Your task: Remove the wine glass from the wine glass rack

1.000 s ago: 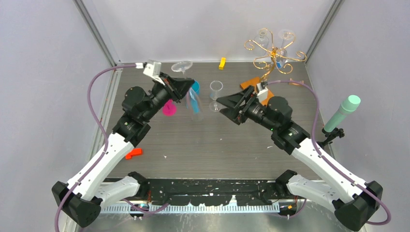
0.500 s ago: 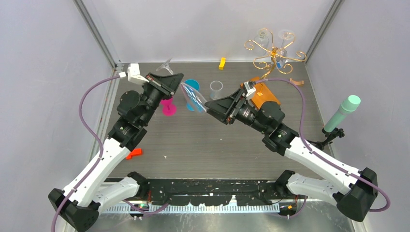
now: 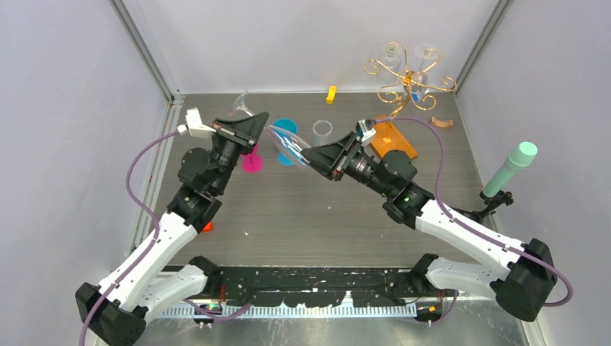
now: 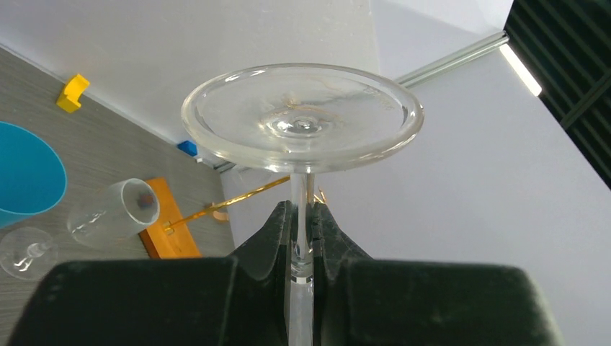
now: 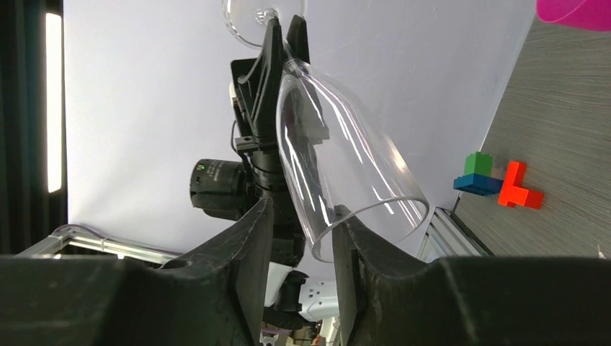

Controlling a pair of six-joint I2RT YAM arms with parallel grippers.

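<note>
A: Left pincer, state?
B: Clenched on the stem of the clear stemmed wine glass. Wrist view shows the round foot just beyond the fingertips and the stem pinched between both pads.
A: Right pincer?
B: Closing. Jaws part-way apart, set either side of one wall of the bowl at its lip. A sliver of gap shows between one finger and the glass. Contact on the other finger cannot be told.
A: Position of the glass?
B: Off the rack, in the air above the bench. It lies tilted between the two pincers, foot toward the left arm, open mouth toward the right.
A: And the gold wire wine glass rack?
B: Far right corner, on its orange-brown wooden base, well apart from the held glass. Two more clear glasses hang at its top.
A: Nearby items?
B: In the overhead view, a turquoise cup sits behind the held bowl and a magenta cup beside the left arm. A small clear tumbler stands near the right pincer, and a yellow block lies at the back edge.
</note>
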